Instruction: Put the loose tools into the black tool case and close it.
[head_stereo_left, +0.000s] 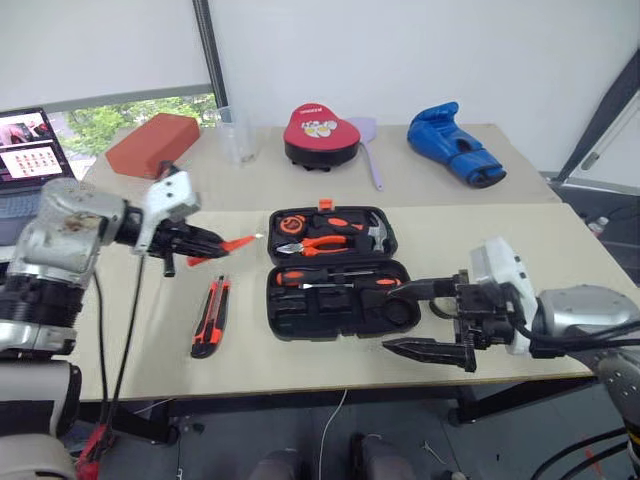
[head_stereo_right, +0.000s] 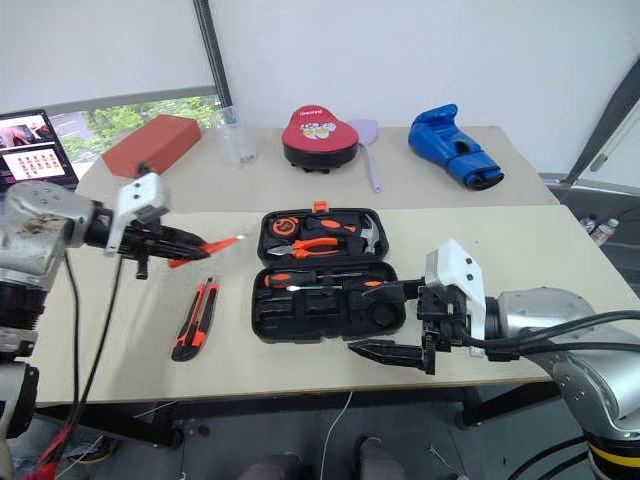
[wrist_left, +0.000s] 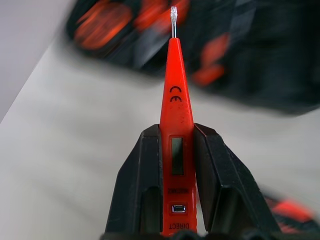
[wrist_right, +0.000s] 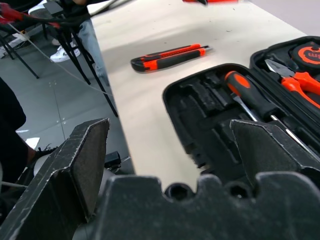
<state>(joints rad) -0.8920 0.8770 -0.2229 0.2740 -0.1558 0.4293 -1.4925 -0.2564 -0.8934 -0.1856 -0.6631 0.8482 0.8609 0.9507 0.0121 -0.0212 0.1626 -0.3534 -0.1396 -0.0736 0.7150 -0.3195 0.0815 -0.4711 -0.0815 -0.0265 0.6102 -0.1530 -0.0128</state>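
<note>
while the utility knife (head_stereo_left: 210, 317) lies beside the open tool case (head_stereo_left: 335, 272), a boxing glove (head_stereo_left: 455, 144) sits behind.

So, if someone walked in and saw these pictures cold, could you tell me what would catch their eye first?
Probably the slim orange tester screwdriver, clamped between the left gripper's black fingers and held in the air left of the open black tool case. Next, the case itself in the middle of the table, with orange-handled tools in its slots. The black-and-orange utility knife lies loose on the table to its left, and the right gripper stands open at the case's right edge.
</note>
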